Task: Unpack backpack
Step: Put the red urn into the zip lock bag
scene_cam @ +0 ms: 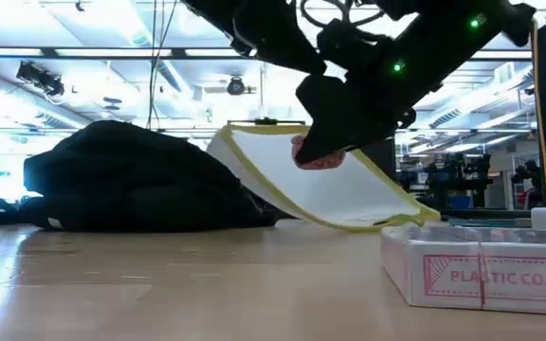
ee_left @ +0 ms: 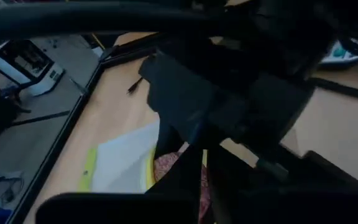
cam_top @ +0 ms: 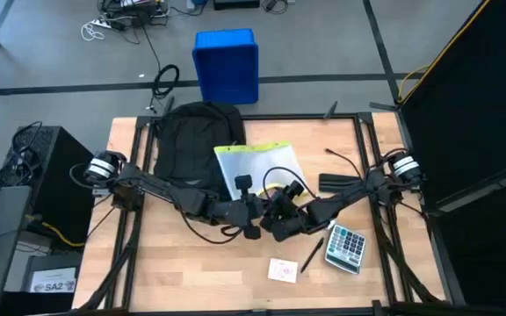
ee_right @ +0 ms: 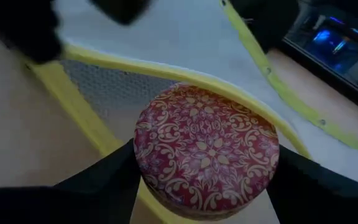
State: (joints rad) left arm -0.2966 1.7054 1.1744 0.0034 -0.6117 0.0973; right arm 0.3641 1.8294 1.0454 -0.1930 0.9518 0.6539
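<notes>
backpack (cam_top: 192,140) is lying at the tabletop's (cam_top: 174,272) far left. a white yellow-edged pouch (cam_top: 255,167) is leaning beside it. right hand (ee_right: 204,186) is closing on a red patterned tin (ee_right: 205,149) over the pouch; left hand (cam_top: 251,211) is crowding close, grip unclear. step looks like carrying an unpacked item; next it needs a bare spot to set down.

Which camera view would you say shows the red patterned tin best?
The right wrist view: the tin fills the picture, gripped between the right gripper's fingers. The low view shows a sliver under the gripper, the left wrist view a blurred edge, and the high view hides it.
</notes>
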